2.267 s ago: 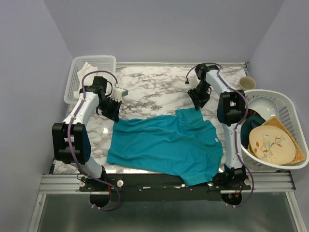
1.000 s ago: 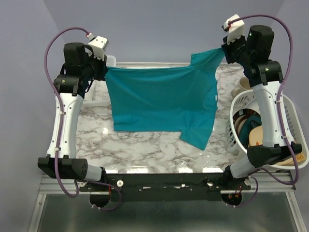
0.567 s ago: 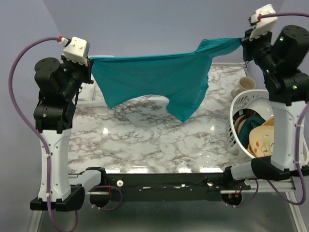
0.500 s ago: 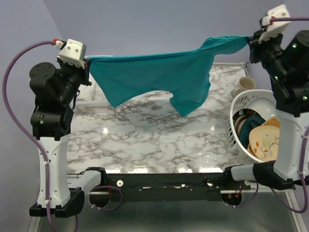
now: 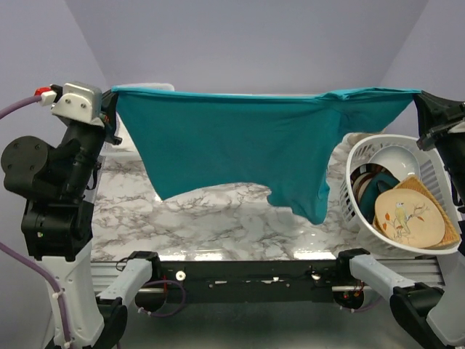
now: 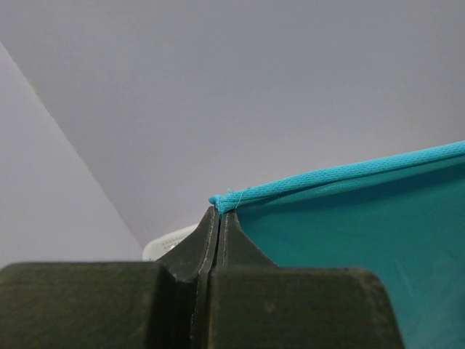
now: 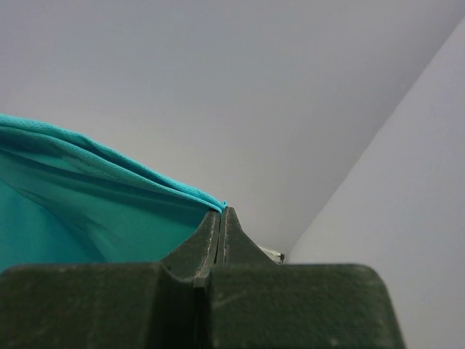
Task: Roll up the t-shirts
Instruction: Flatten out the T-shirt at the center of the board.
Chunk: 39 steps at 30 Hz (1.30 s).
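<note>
A teal-blue t-shirt (image 5: 247, 142) hangs stretched wide in the air above the marble table (image 5: 218, 218), its top edge pulled taut between both arms. My left gripper (image 5: 110, 97) is shut on the shirt's left corner; in the left wrist view the hem (image 6: 341, 178) runs out from the pinched fingertips of the gripper (image 6: 219, 212). My right gripper (image 5: 418, 97) is shut on the right corner, and the right wrist view shows the fabric (image 7: 87, 189) leaving the closed tips of the gripper (image 7: 221, 211). A sleeve dangles lowest at the right (image 5: 309, 203).
A white basket (image 5: 429, 251) at the right holds bowls, a patterned plate (image 5: 408, 219) and dark cloth. Another white basket (image 5: 149, 86) shows just behind the shirt's top edge at the back left. The arm bases and a metal rail (image 5: 247, 276) line the near edge.
Both arms have risen and spread further apart toward the camera, lifting the shirt clear of the table and pulling its top edge straight. The left grip has held throughout, and the right gripper has closed on the shirt.
</note>
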Each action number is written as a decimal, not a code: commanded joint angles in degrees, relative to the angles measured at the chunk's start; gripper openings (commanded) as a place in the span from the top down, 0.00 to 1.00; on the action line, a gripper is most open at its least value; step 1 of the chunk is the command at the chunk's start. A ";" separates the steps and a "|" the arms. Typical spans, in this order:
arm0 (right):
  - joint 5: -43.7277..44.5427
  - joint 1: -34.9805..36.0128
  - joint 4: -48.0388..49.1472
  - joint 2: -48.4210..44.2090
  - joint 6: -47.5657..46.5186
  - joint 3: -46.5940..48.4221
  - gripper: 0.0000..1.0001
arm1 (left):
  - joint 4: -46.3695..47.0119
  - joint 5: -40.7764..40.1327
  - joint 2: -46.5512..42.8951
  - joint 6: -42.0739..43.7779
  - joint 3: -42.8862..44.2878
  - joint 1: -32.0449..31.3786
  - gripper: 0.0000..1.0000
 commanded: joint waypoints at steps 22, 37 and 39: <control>11.68 -0.97 5.94 -10.01 -6.10 -13.42 1.00 | -0.52 10.98 -5.34 -4.52 4.52 4.41 1.00; 2.96 4.73 15.62 10.37 -2.40 -15.29 1.00 | 5.98 15.83 7.05 -6.81 -5.52 4.50 1.00; 4.02 6.40 16.40 11.43 -2.85 -14.32 1.00 | 6.16 15.91 7.32 -8.65 -5.00 4.50 1.00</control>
